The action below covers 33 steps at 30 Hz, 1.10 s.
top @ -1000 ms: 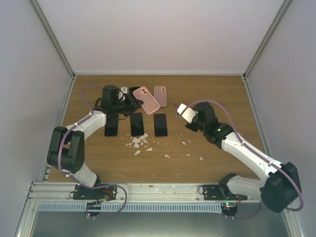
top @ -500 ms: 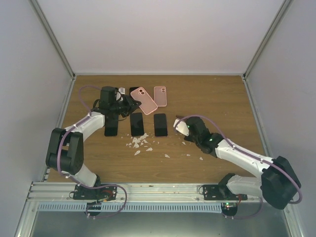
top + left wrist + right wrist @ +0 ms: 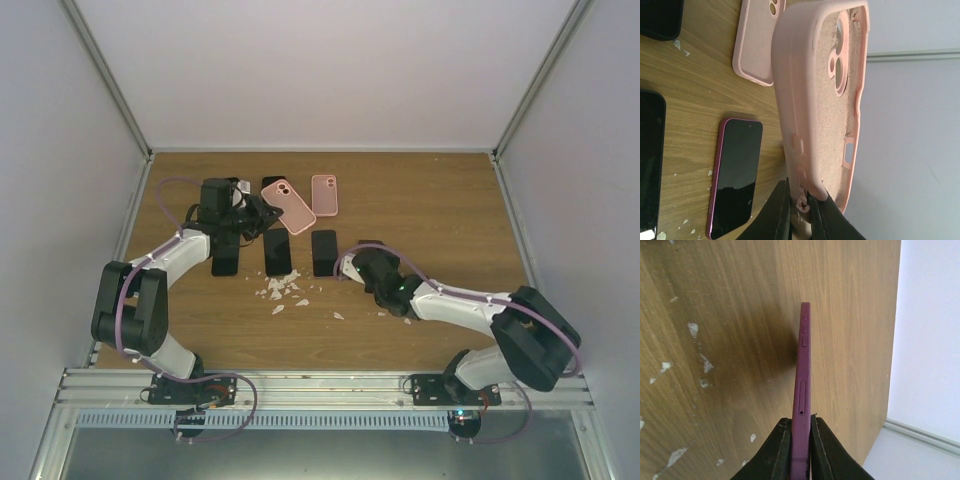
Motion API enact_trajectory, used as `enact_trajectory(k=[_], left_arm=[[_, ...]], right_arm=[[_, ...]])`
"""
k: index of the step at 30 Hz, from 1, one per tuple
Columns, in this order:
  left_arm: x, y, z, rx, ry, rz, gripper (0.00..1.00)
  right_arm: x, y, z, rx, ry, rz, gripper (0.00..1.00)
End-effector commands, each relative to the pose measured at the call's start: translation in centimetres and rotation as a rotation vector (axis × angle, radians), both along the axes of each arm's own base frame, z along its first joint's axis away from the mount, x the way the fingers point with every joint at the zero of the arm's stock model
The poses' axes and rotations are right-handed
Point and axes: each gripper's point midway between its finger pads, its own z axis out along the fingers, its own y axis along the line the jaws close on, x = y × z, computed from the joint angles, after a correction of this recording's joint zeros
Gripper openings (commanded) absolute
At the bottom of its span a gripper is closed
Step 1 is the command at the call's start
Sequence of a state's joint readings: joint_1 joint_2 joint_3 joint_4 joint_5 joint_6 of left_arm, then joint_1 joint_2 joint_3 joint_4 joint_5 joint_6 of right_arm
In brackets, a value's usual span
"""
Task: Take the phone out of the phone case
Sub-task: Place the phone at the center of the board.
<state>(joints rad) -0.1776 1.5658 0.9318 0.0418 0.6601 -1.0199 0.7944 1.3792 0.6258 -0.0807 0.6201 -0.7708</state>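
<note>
The right pincer (image 3: 800,427) pinches the purple phone (image 3: 803,365) by its thin end, edge-on over the desk (image 3: 715,300). The left pincer (image 3: 800,200) clamps the empty pink case (image 3: 810,100) far-left. So narrow a hold could let the phone pivot, slip and drop.

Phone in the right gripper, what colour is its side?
The phone is plum purple, seen best in the right wrist view.

Middle phone (image 3: 277,251) flat on the table (image 3: 440,210), another phone (image 3: 225,255) left of it, third phone (image 3: 324,252) right, held phone (image 3: 801,390) beyond that, held case (image 3: 292,205) and spare case (image 3: 324,194) behind it, crumbs (image 3: 285,290) just in front
</note>
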Motion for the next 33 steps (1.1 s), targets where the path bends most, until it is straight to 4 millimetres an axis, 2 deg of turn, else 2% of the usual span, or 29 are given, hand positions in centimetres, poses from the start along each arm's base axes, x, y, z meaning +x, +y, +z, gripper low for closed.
enact_trajectory(k=[1,5,11,28,33], left_arm=[[0.5,0.4,2.1,-0.01,-0.09,0.013,0.0],[0.5,0.4,2.2,-0.01,-0.091,0.012,0.0],[0.5,0.6,2.1,-0.009,-0.089,0.018,0.0],[0.5,0.7,2.0,-0.007,-0.089,0.023,0.0],[0.5,0.7,1.9,-0.005,-0.088,0.021,0.0]], right_arm=[[0.6,0.8,0.1,-0.014,-0.045,-0.024,0.13],[0.4,1.2,-1.2,-0.032,-0.016,-0.022,0.17],[0.0,1.9,-2.8,-0.039,0.03,-0.017,0.29],[-0.8,3.1,-4.1,0.005,0.12,-0.004,0.52],[-0.8,3.4,-4.1,0.016,0.131,0.0,0.56]])
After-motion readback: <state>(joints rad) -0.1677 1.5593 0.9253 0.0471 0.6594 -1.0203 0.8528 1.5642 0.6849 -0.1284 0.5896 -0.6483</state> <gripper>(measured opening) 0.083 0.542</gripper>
